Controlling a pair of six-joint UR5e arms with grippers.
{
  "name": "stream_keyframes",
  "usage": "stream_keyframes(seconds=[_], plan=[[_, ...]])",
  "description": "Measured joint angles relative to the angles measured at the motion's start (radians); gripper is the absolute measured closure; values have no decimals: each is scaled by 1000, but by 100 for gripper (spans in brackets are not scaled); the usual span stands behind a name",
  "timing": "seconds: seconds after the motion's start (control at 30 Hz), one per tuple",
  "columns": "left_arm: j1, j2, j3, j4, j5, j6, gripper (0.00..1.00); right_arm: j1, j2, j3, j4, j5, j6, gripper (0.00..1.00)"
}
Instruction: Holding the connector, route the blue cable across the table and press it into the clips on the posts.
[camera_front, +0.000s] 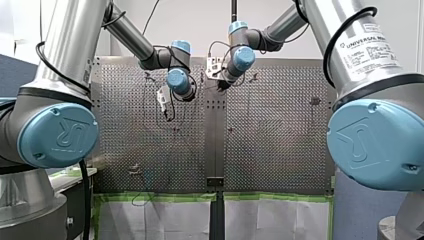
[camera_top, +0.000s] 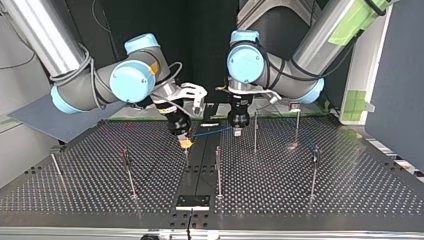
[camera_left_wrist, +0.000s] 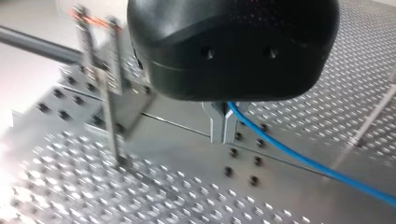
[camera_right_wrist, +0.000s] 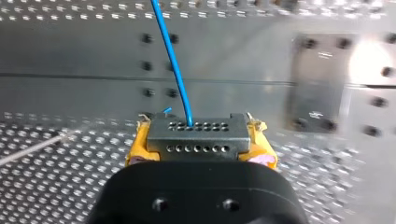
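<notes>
Top view, read left to right.

- The right pincer (camera_top: 185, 143) is hovering low over the table (camera_top: 90, 192), near its back edge and beside the centre seam. Its yellow pads are pressing on the two sides of the grey connector (camera_right_wrist: 197, 135), open only as wide as that block.
- The blue cable (camera_top: 212, 132) is leaving the connector's face and running nearly straight, clear of the surface, toward the right.
- The left pincer (camera_top: 237, 131) is hanging near the right one. Its metal fingers are pinching almost together, with the cable passing between them not far from the connector.
- The posts (camera_top: 218, 170) are standing spread across both halves of the table. No cable is lying in any clip that shows.

Judgement: routing is only beginning, and the cable is being stretched out between the two pincers. The next move is probably calling for carrying the connector toward a nearby post, with the cable level with its clip, before pressing down.
</notes>
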Motion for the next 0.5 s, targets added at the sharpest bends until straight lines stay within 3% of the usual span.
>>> stream_keyframes(seconds=[0.27, 0.5], plan=[[4, 77, 3, 12, 8, 0, 100, -2, -86, 0, 17, -1, -2, 100], [12, 97, 26, 25, 56, -3, 100, -7, -84, 0, 16, -9, -4, 100]])
